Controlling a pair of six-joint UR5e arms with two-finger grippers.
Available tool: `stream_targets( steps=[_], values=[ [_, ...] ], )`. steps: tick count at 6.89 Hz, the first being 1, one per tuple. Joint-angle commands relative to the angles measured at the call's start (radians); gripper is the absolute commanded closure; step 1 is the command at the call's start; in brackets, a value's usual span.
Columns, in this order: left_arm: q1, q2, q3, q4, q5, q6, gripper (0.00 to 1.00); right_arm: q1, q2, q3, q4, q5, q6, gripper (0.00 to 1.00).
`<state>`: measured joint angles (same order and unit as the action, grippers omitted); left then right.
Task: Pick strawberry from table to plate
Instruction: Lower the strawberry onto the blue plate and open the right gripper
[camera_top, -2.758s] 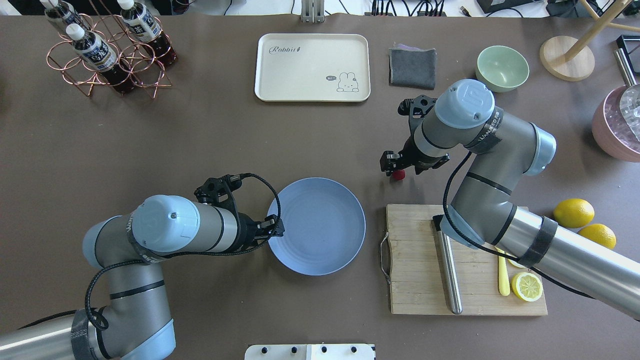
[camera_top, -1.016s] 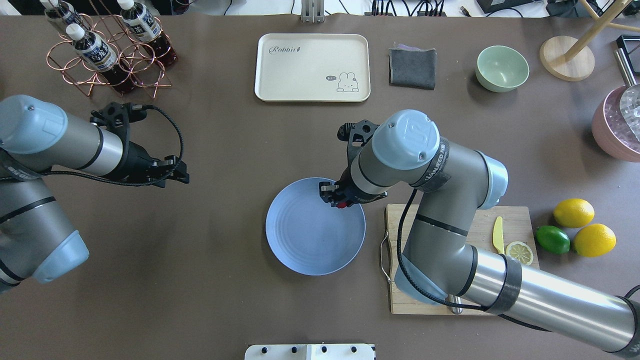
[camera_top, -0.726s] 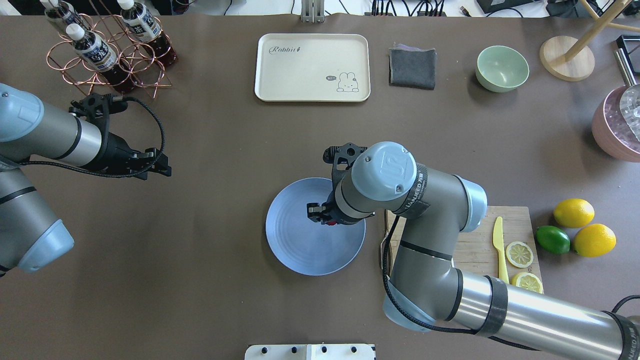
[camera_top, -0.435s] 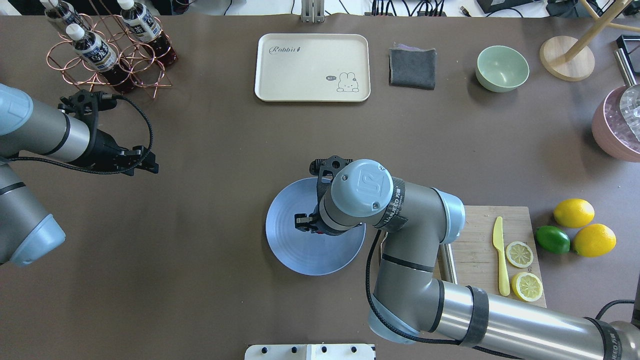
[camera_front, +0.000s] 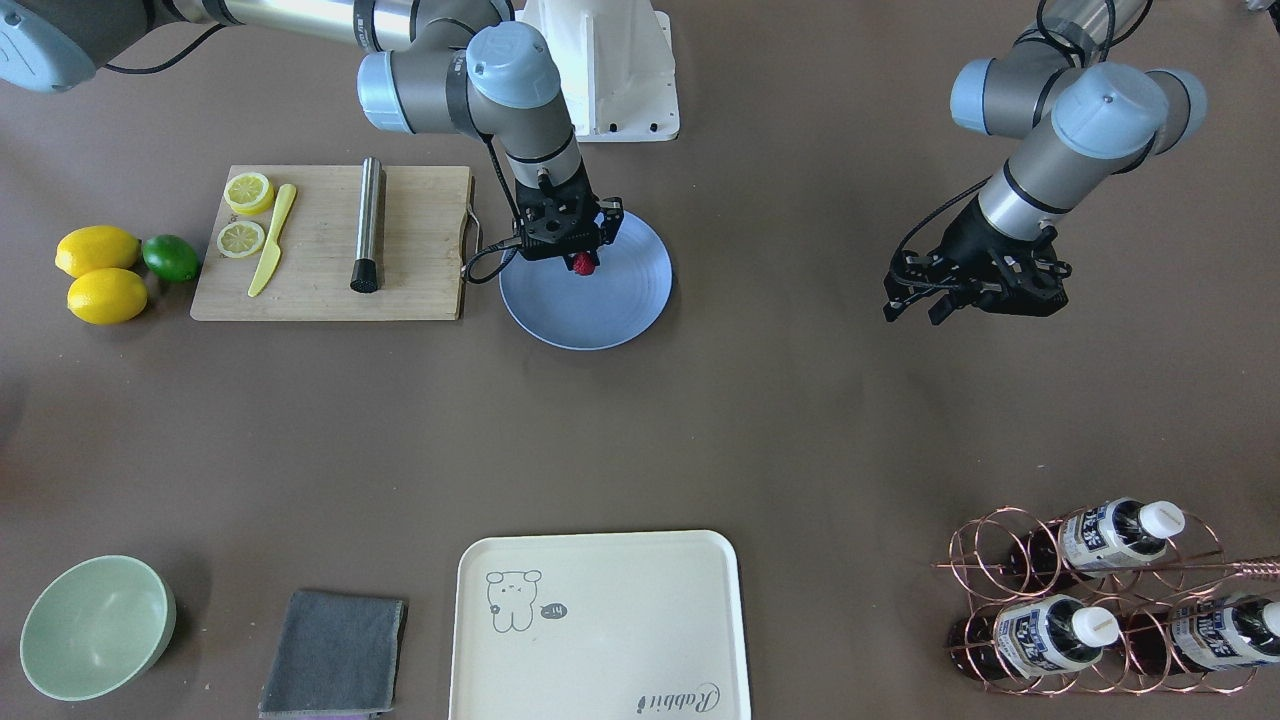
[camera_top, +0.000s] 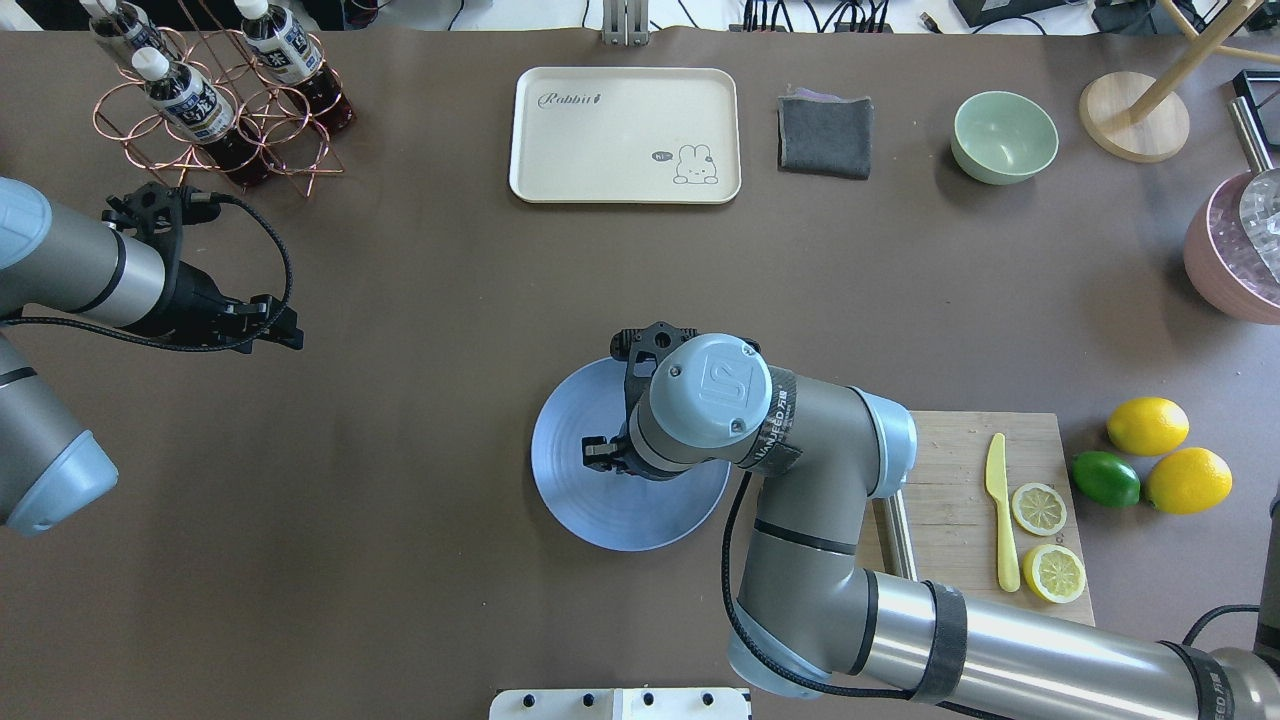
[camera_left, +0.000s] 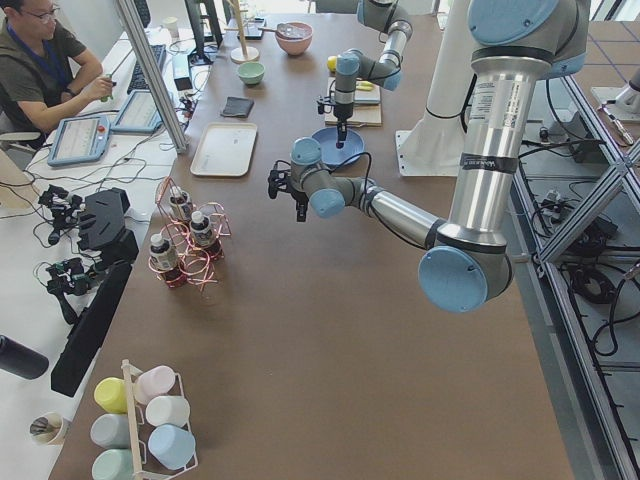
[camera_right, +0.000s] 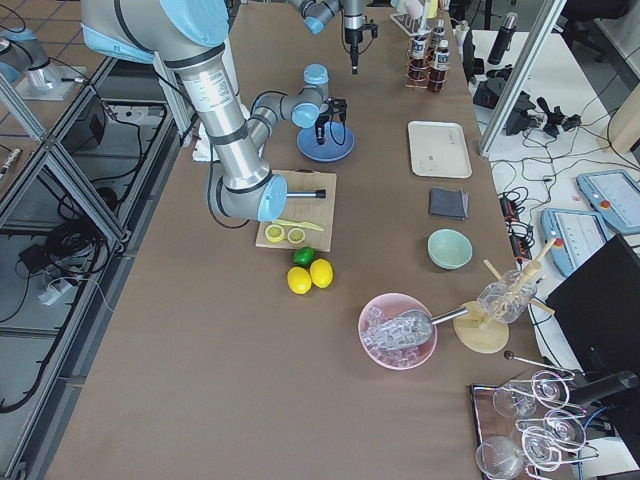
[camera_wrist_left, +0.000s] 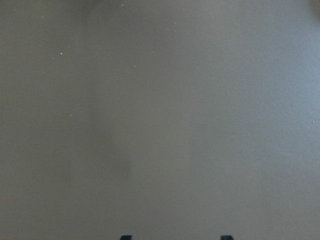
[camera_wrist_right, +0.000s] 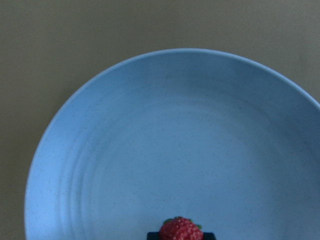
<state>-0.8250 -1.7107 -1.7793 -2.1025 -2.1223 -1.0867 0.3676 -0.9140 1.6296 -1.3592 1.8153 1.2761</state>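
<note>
The strawberry (camera_front: 584, 263) is small, red and bumpy, and my right gripper (camera_front: 578, 252) is shut on it. It hangs just above the blue-grey plate (camera_front: 590, 310), near the plate's middle. The right wrist view looks straight down on the plate (camera_wrist_right: 175, 140), with the strawberry (camera_wrist_right: 180, 229) between the dark fingertips at the bottom edge. In the overhead view the right wrist covers the berry over the plate (camera_top: 570, 490). My left gripper (camera_front: 975, 300) hovers open over bare table (camera_wrist_left: 160, 120), far from the plate, and holds nothing.
A wooden cutting board (camera_front: 420, 250) beside the plate carries lemon slices, a yellow knife and a metal rod. Two lemons and a lime (camera_front: 167, 255) lie beyond it. A cream tray (camera_front: 600, 625), grey cloth (camera_front: 335, 650), green bowl (camera_front: 95, 625) and copper bottle rack (camera_front: 1090, 600) line the far side.
My right arm carried the strawberry from the table to above the plate's middle. My left arm drew back from the plate's rim towards the bottle rack.
</note>
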Motion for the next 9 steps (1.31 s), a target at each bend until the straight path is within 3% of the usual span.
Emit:
stream_targets(
  steps=[1,4,6,7,9],
  values=[
    [0.0,0.003,0.001,-0.001,-0.001,0.001,0.33,-0.001,-0.002,-0.002,-0.001,-0.001,-0.001,1.0],
    [0.0,0.002,-0.002,-0.001,0.001,0.001,0.33,0.001,-0.002,-0.01,0.002,-0.001,0.0,1.0],
    [0.0,0.0,-0.002,-0.001,0.001,0.001,0.33,0.002,-0.003,-0.01,-0.004,-0.002,0.002,0.13],
    [0.0,0.0,-0.005,-0.001,0.001,0.001,0.33,0.004,-0.005,-0.01,-0.006,-0.004,0.002,0.03],
    [-0.016,-0.001,-0.011,0.001,-0.002,0.001,0.33,0.039,0.001,0.013,-0.009,0.009,0.02,0.01]
  ],
)
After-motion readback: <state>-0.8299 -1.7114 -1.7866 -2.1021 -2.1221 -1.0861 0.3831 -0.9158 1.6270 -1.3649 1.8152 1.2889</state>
